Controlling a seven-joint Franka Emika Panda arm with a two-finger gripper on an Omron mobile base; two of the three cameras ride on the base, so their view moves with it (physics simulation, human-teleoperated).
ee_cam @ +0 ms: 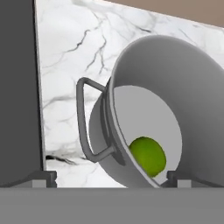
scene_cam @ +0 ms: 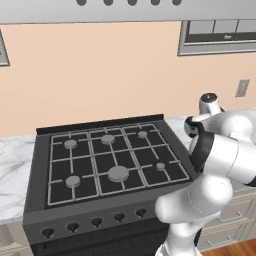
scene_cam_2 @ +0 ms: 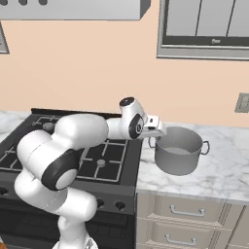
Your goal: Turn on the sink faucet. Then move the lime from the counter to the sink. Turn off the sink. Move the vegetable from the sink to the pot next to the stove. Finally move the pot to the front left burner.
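The gripper point(ee_cam: 107, 177) is open and holds nothing, its tips hanging above the near handle point(ee_cam: 89, 124) of the pot point(scene_cam_2: 178, 150), which stands on the marble counter point(scene_cam_2: 223, 170) just to the right of the stove point(scene_cam_2: 104, 160), and the lime point(ee_cam: 148, 156) lies inside on the pot's bottom.

The pot point(scene_cam_2: 178, 154) was a wide grey steel cylinder with two small side handles. It stood upright on the white marble counter point(scene_cam_2: 223, 175), just beside the right edge of the black stove point(scene_cam: 107, 160). The glossy green lime point(ee_cam: 148, 156) lay inside it, on its bottom near the wall.
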